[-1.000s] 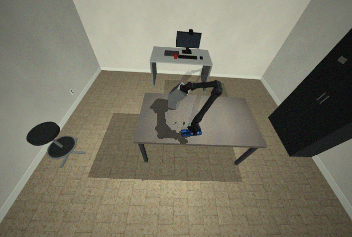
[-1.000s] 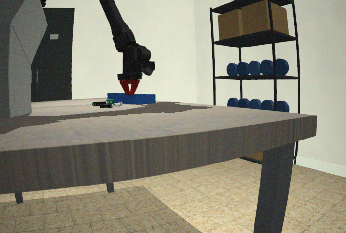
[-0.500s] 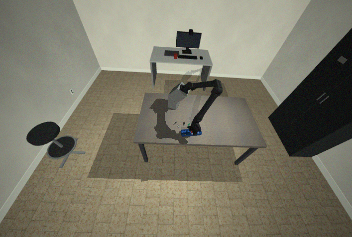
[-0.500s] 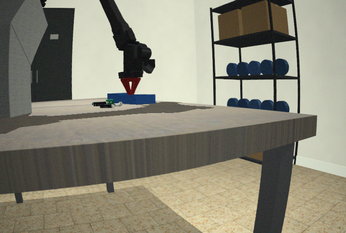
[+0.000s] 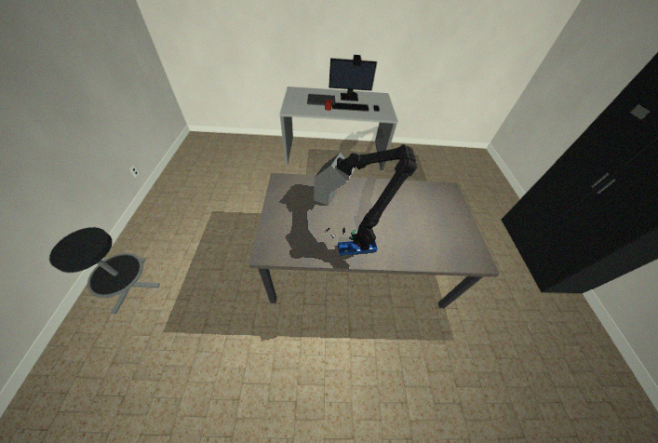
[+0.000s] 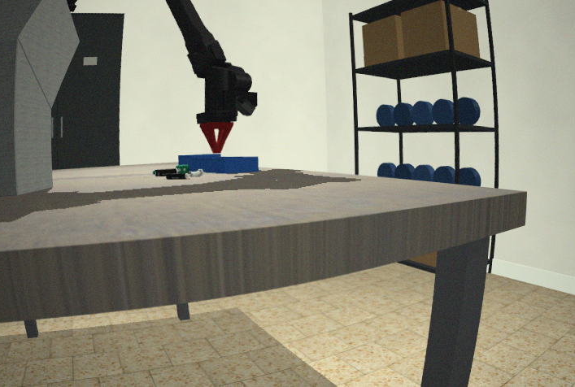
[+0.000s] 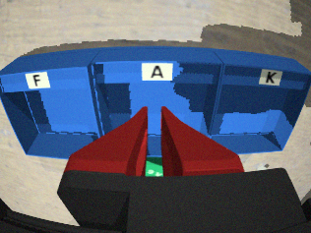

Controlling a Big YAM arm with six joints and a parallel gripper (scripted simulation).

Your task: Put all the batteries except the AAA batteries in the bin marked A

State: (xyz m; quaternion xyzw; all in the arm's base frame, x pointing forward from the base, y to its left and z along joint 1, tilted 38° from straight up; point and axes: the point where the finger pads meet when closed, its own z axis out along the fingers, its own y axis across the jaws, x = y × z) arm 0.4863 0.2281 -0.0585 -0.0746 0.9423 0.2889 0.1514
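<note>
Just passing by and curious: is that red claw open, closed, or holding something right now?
Gripper: closed, nothing visibly held between its red fingers.

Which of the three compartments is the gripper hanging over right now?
The middle one, labelled A. The gripper points straight at it, with compartment F off to one side and K to the other.

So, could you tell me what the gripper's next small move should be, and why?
Probably lift away from bin A toward the dark batteries lying on the table: the gripper hangs shut over A with nothing visible between its fingers.
</note>
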